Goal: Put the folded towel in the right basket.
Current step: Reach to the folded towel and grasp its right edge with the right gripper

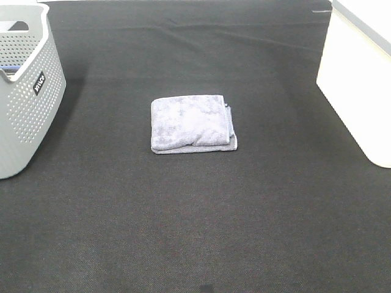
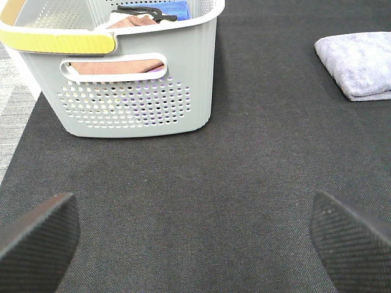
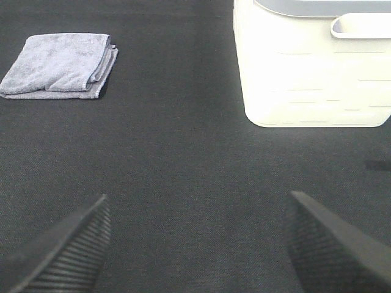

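Observation:
A folded grey-lavender towel (image 1: 192,122) lies flat on the black mat near the middle of the table. It also shows in the left wrist view (image 2: 360,63) and the right wrist view (image 3: 61,64). The right basket (image 1: 360,79) is white and stands at the right edge; the right wrist view shows its wall (image 3: 311,79). Neither arm shows in the exterior high view. My left gripper (image 2: 195,238) is open and empty above the mat, well short of the towel. My right gripper (image 3: 195,244) is open and empty, apart from the towel and the white basket.
A grey perforated basket (image 1: 24,91) stands at the left edge; in the left wrist view (image 2: 128,79) it holds cloths and has a yellow handle (image 2: 61,41). The black mat (image 1: 195,232) covers the table.

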Available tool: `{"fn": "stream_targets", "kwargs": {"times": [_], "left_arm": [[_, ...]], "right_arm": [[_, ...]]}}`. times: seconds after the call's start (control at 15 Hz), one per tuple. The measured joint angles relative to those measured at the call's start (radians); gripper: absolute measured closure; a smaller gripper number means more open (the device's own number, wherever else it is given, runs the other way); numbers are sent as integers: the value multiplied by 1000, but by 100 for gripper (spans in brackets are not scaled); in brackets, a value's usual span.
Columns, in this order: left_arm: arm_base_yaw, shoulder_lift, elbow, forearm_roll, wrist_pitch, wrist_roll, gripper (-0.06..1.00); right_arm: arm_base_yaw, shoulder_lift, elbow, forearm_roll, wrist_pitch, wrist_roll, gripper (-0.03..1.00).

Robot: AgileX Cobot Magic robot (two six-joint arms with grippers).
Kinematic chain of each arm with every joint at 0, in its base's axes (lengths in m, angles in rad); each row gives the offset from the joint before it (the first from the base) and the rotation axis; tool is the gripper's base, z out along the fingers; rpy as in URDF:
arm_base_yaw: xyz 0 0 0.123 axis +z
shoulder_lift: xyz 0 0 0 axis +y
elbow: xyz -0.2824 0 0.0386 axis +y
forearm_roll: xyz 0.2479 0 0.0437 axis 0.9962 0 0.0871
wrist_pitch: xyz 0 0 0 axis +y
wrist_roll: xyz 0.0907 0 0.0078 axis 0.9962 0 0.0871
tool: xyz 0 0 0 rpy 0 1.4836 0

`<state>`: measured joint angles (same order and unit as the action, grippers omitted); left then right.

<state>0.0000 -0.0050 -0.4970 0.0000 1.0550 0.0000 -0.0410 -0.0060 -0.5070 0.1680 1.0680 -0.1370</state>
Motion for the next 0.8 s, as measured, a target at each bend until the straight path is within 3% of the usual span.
{"fn": "stream_targets", "kwargs": {"times": [0.8], "left_arm": [[0, 0, 0, 0, 0, 0, -3]], "right_arm": [[0, 0, 0, 0, 0, 0, 23]]}}
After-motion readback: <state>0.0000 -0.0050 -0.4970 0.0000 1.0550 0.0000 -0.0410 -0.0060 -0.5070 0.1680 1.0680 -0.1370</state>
